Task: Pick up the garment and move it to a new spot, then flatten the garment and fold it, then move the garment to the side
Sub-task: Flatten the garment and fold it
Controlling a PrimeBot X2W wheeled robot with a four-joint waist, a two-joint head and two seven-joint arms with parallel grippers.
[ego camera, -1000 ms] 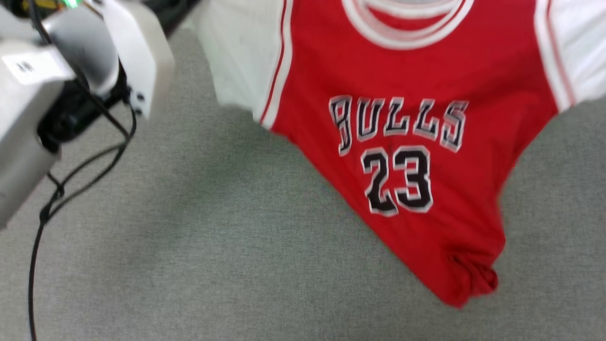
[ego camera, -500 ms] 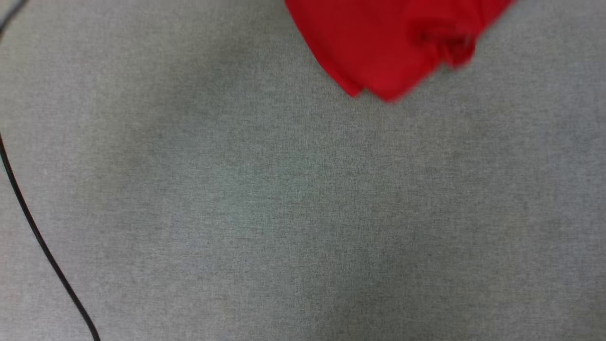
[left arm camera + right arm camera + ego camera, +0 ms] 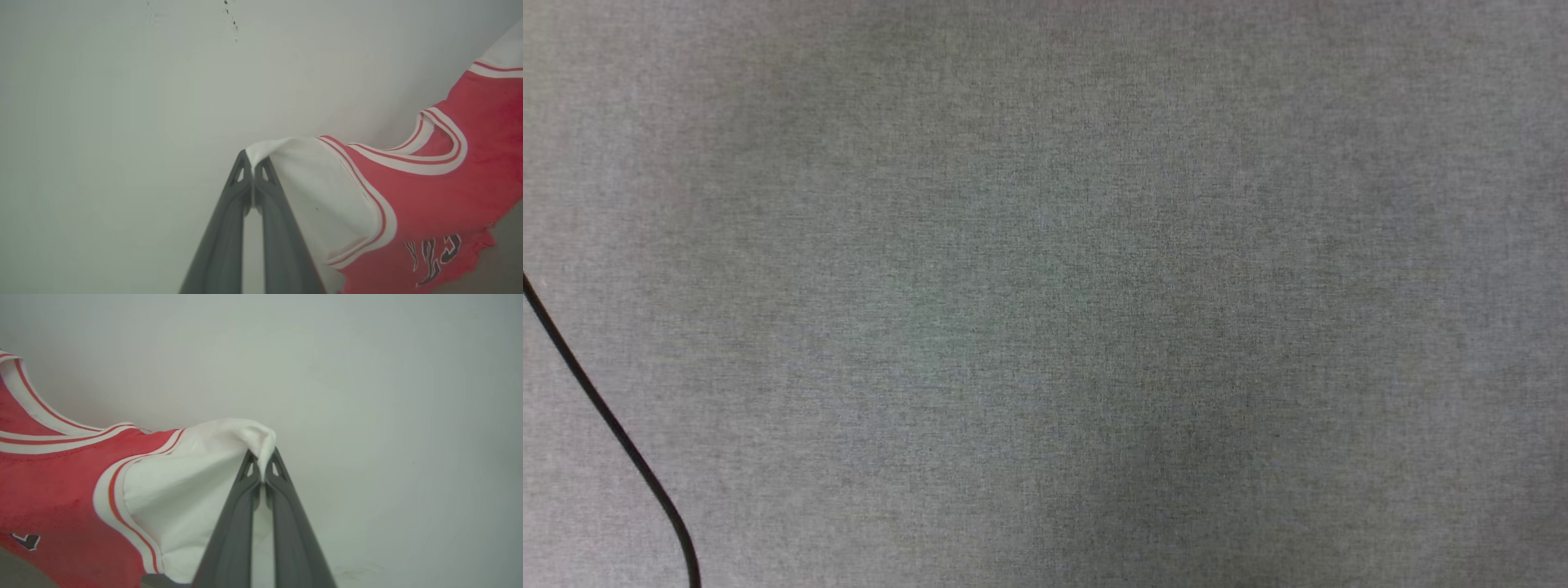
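Up at the tip of my left gripper, the two dark fingers are pressed together on a bunched corner of white sleeve. So the garment hangs off that pinch and spreads away to the right of the wrist view. You get the white sleeve first, then the striped armhole trim, the red body and the striped neckline, plus a bit of black lettering low down.

Same deal on the right gripper: its fingers are squeezed onto the other white sleeve's edge, and the red body trails off to the left of that view.

Both wrist cams have a plain pale backdrop behind the cloth. Head cam is looking at a grey woven surface with a black cable curving across the lower left corner.
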